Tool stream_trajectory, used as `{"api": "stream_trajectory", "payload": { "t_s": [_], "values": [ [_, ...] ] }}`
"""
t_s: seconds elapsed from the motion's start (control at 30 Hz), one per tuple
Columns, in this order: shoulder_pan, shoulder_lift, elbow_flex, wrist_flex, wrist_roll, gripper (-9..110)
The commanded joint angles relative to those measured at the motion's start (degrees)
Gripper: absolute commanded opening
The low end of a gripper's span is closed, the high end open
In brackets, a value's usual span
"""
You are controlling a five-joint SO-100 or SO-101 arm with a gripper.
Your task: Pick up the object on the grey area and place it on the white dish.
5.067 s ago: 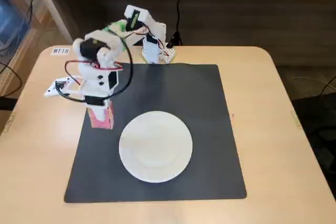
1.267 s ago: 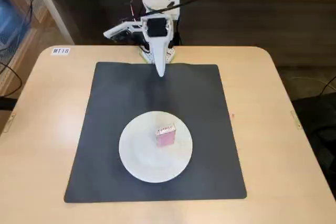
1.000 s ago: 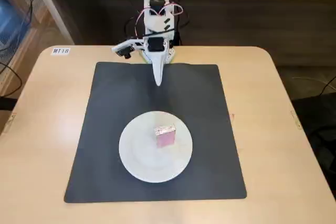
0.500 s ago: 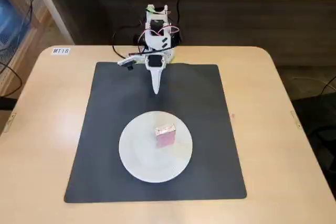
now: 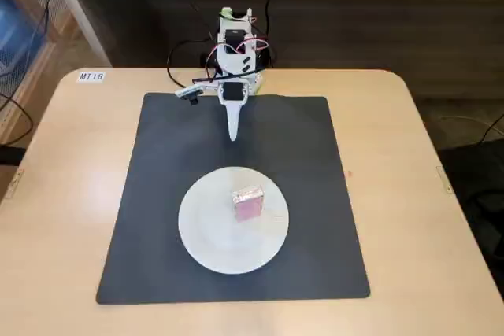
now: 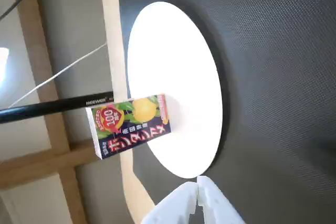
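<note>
The small pink box (image 5: 249,204) stands on the round white dish (image 5: 213,234), a little right of its middle. In the wrist view the box (image 6: 130,125) shows a printed face with a yellow fruit picture and stands on the dish (image 6: 178,66). The dish lies on the dark grey mat (image 5: 157,179), toward its front middle. My white gripper (image 5: 233,136) is at the back of the mat, well away from the box and the dish, pointing down. Its fingers (image 6: 215,205) touch at the tips with nothing between them.
The mat lies on a light wooden table (image 5: 63,194). The arm's base (image 5: 234,57) and cables sit at the table's back edge. A black rod (image 6: 52,106) crosses the left of the wrist view beyond the table.
</note>
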Motion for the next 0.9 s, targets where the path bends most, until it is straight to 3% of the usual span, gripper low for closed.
{"api": "stream_trajectory", "payload": {
  "t_s": [0.0,0.87],
  "values": [
    [-0.9,1.3,5.3,-0.4,-1.1,0],
    [-0.9,1.3,5.3,-0.5,-1.0,0]
  ]
}}
